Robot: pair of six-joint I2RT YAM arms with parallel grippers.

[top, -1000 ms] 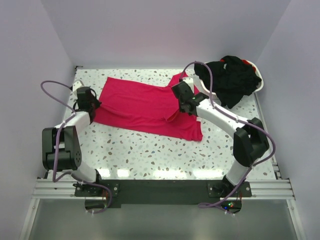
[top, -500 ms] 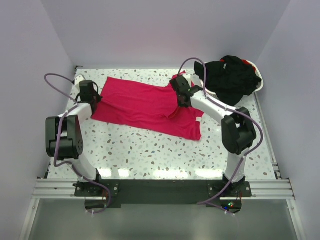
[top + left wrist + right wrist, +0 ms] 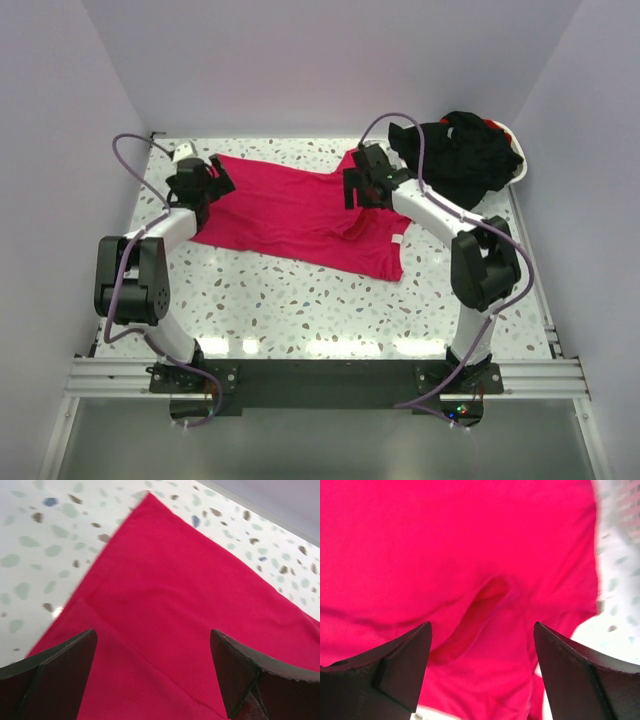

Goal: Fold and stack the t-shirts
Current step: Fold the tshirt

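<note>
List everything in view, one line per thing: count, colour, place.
red t-shirt: one, pinkish-red, spread on the far half of the table
black t-shirts: number unclear, black, heaped in the basket
basket: one, white, far right corner
table: one, white with speckles, under everything
cables: two, purple, one looping off each arm
arms: two, white and black, bases at the near edge
left gripper: one, black, open above the red shirt's left end
right gripper: one, black, open above a fold at its right end
</note>
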